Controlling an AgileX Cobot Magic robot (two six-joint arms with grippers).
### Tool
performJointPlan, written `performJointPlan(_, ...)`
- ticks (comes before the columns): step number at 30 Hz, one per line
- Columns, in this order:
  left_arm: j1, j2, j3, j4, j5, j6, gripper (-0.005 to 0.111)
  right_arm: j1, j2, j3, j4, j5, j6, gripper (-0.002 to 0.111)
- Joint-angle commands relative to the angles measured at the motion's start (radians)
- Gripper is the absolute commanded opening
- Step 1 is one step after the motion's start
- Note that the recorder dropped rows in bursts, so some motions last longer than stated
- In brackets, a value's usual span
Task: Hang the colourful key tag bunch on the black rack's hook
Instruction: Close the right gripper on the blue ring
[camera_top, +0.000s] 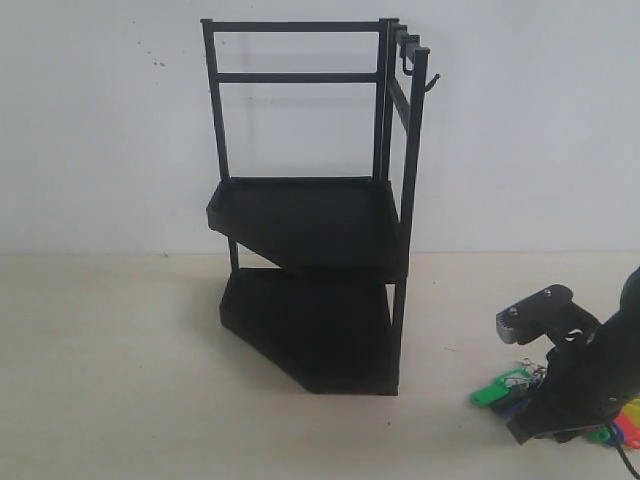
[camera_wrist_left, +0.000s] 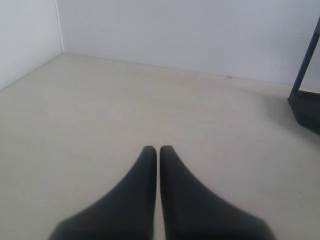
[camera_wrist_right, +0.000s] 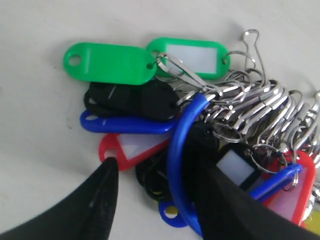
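Apparently the right tool (camera_wrist_right: 155, 150), fingers apart, straddles the colourful key tag bunch (camera_wrist_right: 145, 125), hiding part of it.

The colourful key tag bunch (camera_top: 503, 389) lies at lower right; the black rack (camera_top: 300, 215) stands upright at centre, its hook (camera_top: 432, 82) jutting at top right.

Black rack (camera_top: 310, 220) upright on table (camera_top: 120, 350), hook (camera_top: 431, 82) at top front post. Right gripper (camera_top: 545, 420) down over colourful key tag bunch (camera_top: 503, 388)

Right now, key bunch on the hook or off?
Off: the colourful key tag bunch lies on the table by the right gripper; the hook is bare.
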Motion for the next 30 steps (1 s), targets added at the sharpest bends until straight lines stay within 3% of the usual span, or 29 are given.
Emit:
performJointPlan(1, -0.001, 0.004, -0.002, -0.005, -0.002, -0.010, 0.004, 0.002, 0.002, 0.005, -0.003, 0.006, -0.005, 0.046)
performJointPlan(4, -0.001, 0.004, -0.002, -0.005, -0.002, -0.010, 0.004, 0.002, 0.002, 0.005, -0.003, 0.022, -0.005, 0.041)
performJointPlan(10, -0.001, 0.004, -0.002, -0.005, -0.002, -0.010, 0.004, 0.002, 0.002, 0.005, -0.003, 0.056, -0.006, 0.006)
performJointPlan(12, -0.001, 0.004, -0.002, -0.005, -0.002, -0.010, 0.004, 0.002, 0.002, 0.005, -0.003, 0.060, -0.006, 0.000)
performJointPlan(19, -0.001, 0.004, -0.002, -0.005, -0.002, -0.010, 0.004, 0.002, -0.041, 0.005, 0.002, 0.079, -0.004, 0.000)
performJointPlan(30, -0.001, 0.004, -0.002, -0.005, -0.002, -0.010, 0.004, 0.002, -0.390, -0.019, 0.000, 0.139, 0.038, 0.000)
